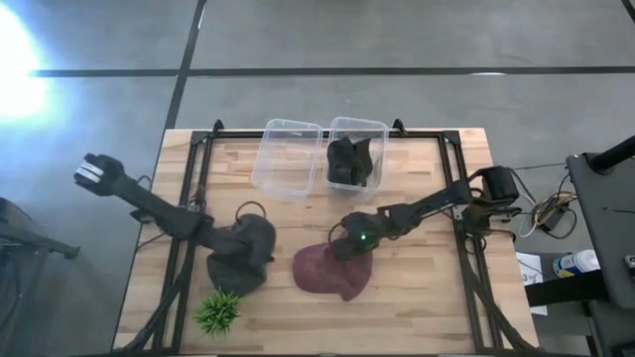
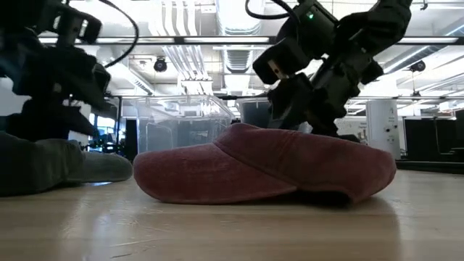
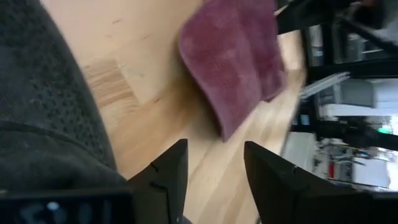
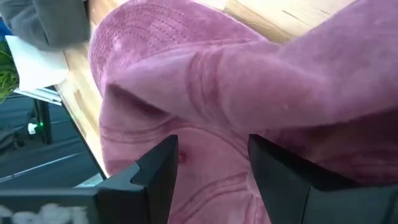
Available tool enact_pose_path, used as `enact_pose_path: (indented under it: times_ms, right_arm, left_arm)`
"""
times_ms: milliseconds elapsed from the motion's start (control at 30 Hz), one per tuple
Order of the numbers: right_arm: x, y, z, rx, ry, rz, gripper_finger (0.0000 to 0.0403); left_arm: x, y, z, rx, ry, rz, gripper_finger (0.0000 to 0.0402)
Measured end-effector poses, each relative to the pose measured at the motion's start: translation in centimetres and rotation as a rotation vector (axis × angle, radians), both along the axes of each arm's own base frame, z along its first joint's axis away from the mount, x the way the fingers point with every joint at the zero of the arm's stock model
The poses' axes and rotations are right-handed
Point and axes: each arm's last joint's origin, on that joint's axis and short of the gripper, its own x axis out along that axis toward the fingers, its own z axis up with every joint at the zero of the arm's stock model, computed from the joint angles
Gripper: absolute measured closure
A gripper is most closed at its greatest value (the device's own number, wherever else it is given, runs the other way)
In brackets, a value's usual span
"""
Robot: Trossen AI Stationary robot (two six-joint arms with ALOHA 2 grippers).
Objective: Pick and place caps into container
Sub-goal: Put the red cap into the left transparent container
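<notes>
The maroon cap [image 1: 332, 270] lies crown up on the table near its middle [image 2: 261, 170]. My right gripper [image 1: 349, 241] hangs over its far part, open, with the fingers on either side of a raised fold of the crown [image 4: 214, 149]. One dark grey cap [image 1: 238, 266] lies left of it. My left gripper [image 1: 266, 248] is open at that cap's right edge, fingers pointing toward the maroon cap [image 3: 236, 62] over bare wood [image 3: 214, 168]. A second dark grey cap [image 1: 352, 161] sits inside the right clear container [image 1: 380, 127]. My right gripper comes at the maroon cap's crown [image 4: 205, 93] slanting down from the table's right; whether its fingers [image 4: 161, 165] touch the fabric I cannot tell. My left gripper has the grey cap [image 3: 43, 112] beside the outer side of one finger [image 3: 165, 171]; I cannot tell if they touch.
An empty clear container [image 1: 288, 154] stands left of the filled one at the far edge. A small green spiky plant [image 1: 218, 312] sits near the front left corner. A black frame [image 1: 198, 159] runs along the table's sides. Bare wood shows at the front right.
</notes>
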Motion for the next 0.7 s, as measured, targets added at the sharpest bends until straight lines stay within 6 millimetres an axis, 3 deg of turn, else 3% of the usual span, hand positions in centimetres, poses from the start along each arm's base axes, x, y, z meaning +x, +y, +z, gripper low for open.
enact_pose_path:
  times_ms: [400,700]
  right_arm:
    - [-0.1,1.5,-1.1,0.034,0.055,-0.017,0.0211]
    - [-0.2,1.9,-1.1,0.007,0.047,-0.036,0.0211]
  left_arm:
    - [6.5,-3.0,0.5,0.049,0.094,-0.004,0.023]
    - [8.4,-3.6,6.0,0.167,0.064,0.011,0.023]
